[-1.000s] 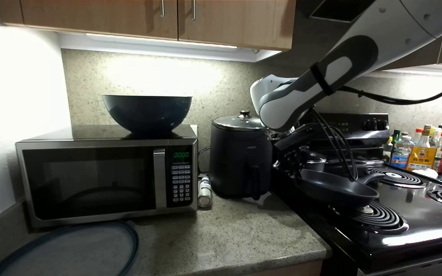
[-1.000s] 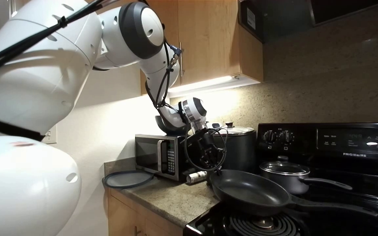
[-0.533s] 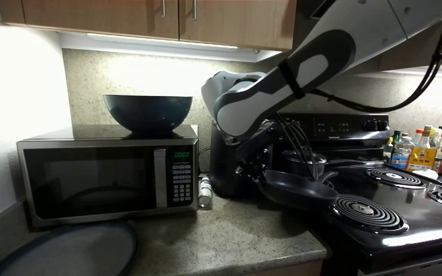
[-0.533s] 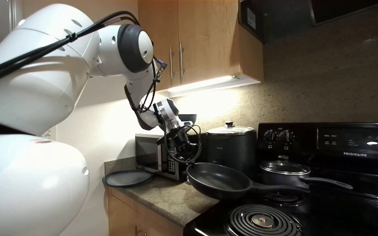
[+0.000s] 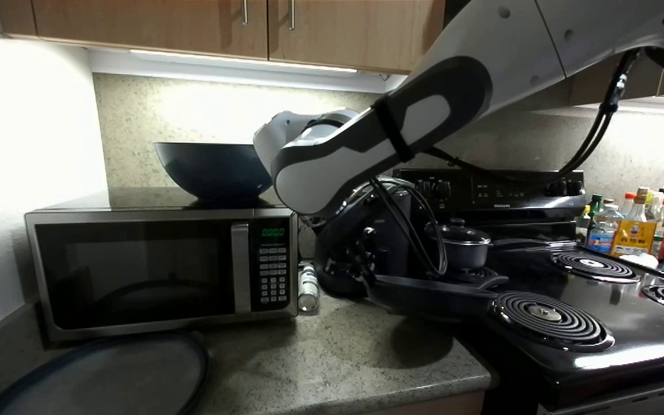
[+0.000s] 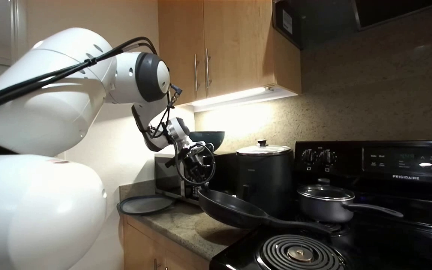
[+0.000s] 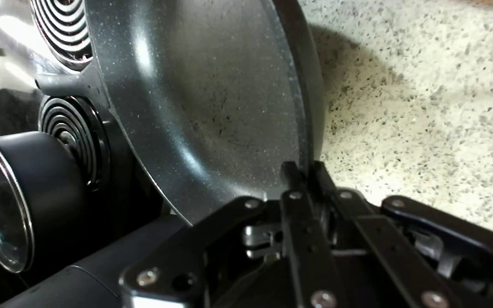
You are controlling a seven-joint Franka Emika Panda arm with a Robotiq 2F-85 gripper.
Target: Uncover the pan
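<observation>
The pan (image 5: 430, 298) is a wide, shallow, dark frying pan with no lid on it. In both exterior views it hangs over the counter beside the stove, and it also shows in an exterior view (image 6: 234, 210). It is tilted, its gripped side higher and its handle (image 6: 298, 224) sloping down over the stove. I cannot tell whether it touches the stove edge. My gripper (image 5: 366, 279), also in an exterior view (image 6: 204, 185), is shut on the pan's rim. In the wrist view the fingertips (image 7: 303, 169) pinch the rim, one inside the pan (image 7: 229, 77) and one outside.
A tall black pot (image 6: 263, 176) stands close behind the pan. A saucepan with a glass lid (image 6: 326, 200) is on the rear burner. The front burner (image 5: 548, 320) is bare. A microwave (image 5: 159, 271) bears a dark bowl (image 5: 211, 170). A small can (image 5: 308, 291) and a round blue-rimmed disc (image 5: 113, 369) lie on the counter.
My gripper has carried the pan from above the front burner leftward in both exterior views, over the counter. The gripped side has tilted upward, and the front burner has come into full view.
</observation>
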